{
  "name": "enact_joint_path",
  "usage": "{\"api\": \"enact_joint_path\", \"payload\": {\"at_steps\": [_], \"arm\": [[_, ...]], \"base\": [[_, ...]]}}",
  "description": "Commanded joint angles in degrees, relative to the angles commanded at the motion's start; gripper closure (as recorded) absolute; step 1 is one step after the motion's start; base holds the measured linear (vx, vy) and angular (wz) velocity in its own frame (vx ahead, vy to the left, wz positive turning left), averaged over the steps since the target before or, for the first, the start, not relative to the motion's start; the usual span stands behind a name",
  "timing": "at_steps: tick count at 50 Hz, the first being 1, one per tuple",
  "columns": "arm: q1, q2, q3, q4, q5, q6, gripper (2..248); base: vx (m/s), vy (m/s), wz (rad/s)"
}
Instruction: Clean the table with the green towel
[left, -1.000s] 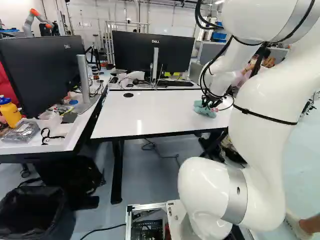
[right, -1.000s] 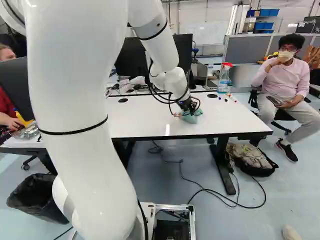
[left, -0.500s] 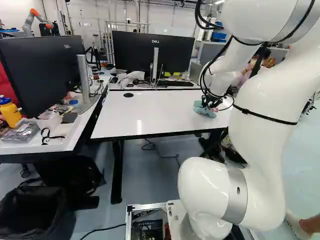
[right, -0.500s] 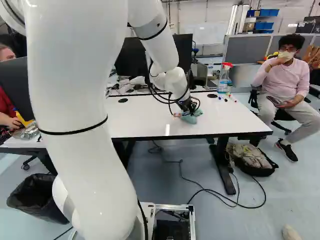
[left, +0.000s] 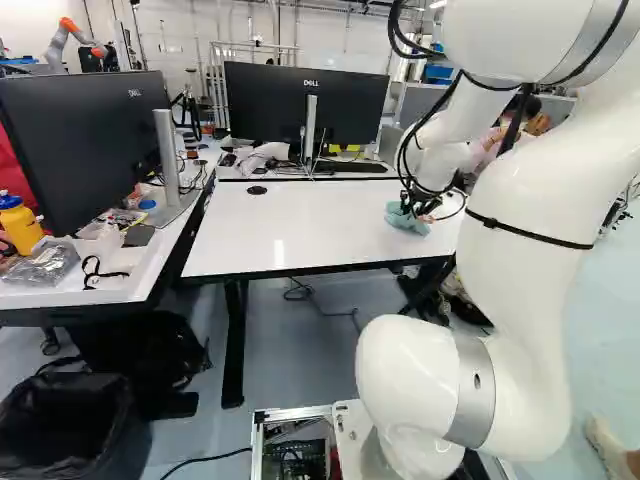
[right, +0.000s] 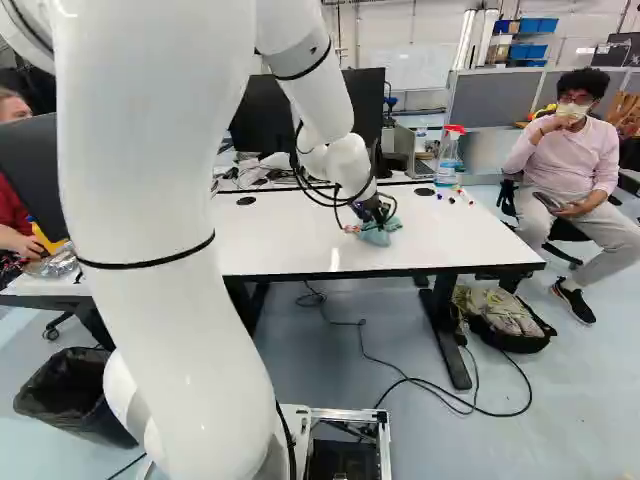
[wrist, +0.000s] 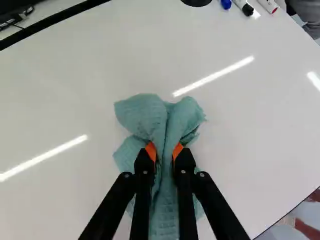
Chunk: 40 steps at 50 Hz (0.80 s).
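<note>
The white arm (left: 535, 170) reaches out over a white tabletop (left: 320, 222), and its black pincer (left: 414, 208) points down at a green towel (wrist: 142, 116) around the middle of that surface. In the wrist view the pincer (wrist: 164, 156) is pinching the towel, whose bunched cloth is squeezed from two sides between the orange pads (wrist: 151, 150). Crumpled folds fan out ahead of the fingers and show on both sides of them, while more cloth runs back between them. In the base views the towel appears to rest on the tabletop.

Toward the far right of the tabletop, small markers (wrist: 244, 7) lie near a round black cable cover (right: 424, 192); a second round cover (left: 257, 190) sits at the far left. A spray bottle (right: 449, 158) with a red head stands beyond, at the far right. Past the far edge are a wide black monitor (left: 305, 105) and a dark keyboard (left: 350, 167).

The desk at the left (left: 75, 290) carries another monitor (left: 80, 140), a yellow bottle (left: 20, 226) and a black strap (left: 102, 273). On the floor, a lined bin (right: 72, 385) stands near left, and an open black bag (right: 512, 343) lies below the tabletop's right end.
</note>
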Motion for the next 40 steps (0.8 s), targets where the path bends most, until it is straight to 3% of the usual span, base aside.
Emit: {"api": "enact_joint_path", "payload": {"at_steps": [14,28,40], "arm": [[0.37,-2.88,-3.45,0.00,0.00,0.00,196],[-1.83,-3.95,-4.76,0.00,0.00,0.00,196],[-3.72,-2.83,-3.39,0.00,0.00,0.00,196]], "base": [[0.000,0.000,0.000],[0.000,0.000,0.000],[0.000,0.000,0.000]]}}
